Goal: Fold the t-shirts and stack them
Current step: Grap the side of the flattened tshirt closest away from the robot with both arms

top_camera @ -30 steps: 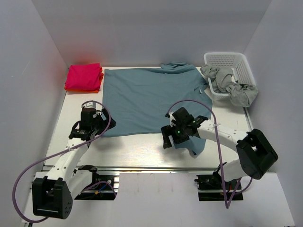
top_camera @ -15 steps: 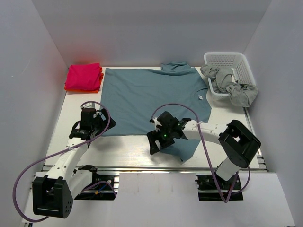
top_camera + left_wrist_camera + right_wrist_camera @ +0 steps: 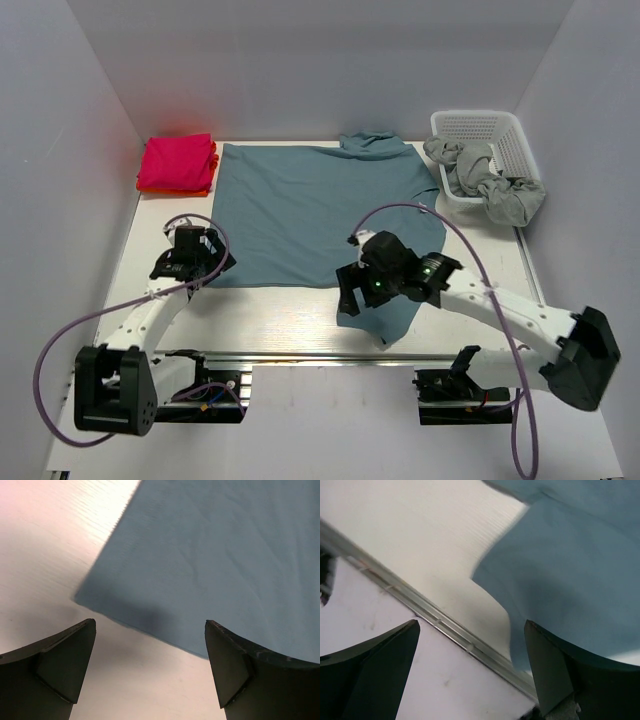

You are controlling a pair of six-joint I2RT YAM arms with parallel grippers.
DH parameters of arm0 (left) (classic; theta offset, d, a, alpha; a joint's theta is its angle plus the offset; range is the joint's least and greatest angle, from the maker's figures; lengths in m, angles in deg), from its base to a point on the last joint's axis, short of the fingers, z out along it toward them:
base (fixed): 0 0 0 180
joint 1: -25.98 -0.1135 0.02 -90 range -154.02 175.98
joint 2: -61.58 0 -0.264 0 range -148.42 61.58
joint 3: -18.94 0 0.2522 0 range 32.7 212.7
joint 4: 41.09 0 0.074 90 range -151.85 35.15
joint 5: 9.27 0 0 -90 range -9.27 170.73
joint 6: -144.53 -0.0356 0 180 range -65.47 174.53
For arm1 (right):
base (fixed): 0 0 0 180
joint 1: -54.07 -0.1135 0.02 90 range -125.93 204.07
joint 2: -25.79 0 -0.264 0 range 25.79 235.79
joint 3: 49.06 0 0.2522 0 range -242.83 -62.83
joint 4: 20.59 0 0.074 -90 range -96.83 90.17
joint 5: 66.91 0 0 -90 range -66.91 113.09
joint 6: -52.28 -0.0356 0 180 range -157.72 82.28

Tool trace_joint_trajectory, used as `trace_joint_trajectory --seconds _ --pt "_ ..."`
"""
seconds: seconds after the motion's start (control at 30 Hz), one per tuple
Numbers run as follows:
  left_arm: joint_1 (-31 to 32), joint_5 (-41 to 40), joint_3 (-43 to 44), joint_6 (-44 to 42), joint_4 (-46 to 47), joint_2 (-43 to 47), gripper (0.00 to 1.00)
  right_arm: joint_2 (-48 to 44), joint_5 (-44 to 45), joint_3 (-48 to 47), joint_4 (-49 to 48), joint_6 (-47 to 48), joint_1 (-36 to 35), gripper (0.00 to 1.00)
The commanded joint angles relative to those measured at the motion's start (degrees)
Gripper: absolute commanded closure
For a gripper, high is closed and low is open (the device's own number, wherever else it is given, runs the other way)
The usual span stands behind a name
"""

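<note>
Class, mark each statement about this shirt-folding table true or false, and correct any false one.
1. The teal t-shirt lies spread on the table. True.
2. A folded pink t-shirt sits at the far left. True.
3. The white basket is empty. False: grey clothing fills it and hangs over its rim.
4. The left gripper grips the teal t-shirt. False: its jaws stand open at the near-left corner.
5. The right gripper hovers over the pink t-shirt. False: it is at the teal t-shirt's near sleeve, jaws open.
</note>
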Motion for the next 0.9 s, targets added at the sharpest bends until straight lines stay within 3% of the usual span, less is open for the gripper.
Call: trace_joint_trajectory --seconds 0.0,0.17,0.37,0.57,0.87 --pt "-2.45 -2.90 2.52 0.68 -0.30 -3.08 0.00 -2.74 12.21 4.02 11.82 -9.93 0.39 0.10" --pt "-6.24 0.00 1.37 0.68 2.79 -8.44 0.00 -8.53 21.99 8.94 26.67 -28.92 0.57 0.10" --pt "-8.71 2.12 -1.61 0.68 5.42 -9.68 0.00 -16.10 23.59 12.81 26.70 -40.01 1.88 0.13" --pt "-9.94 2.64 -3.37 0.68 6.48 -8.45 0.03 -8.48 19.39 13.08 18.28 -35.29 2.24 0.18" --pt "-10.99 4.75 -4.43 0.16 9.20 -8.45 0.10 -0.20 13.76 18.70 8.34 -32.81 2.85 0.36"
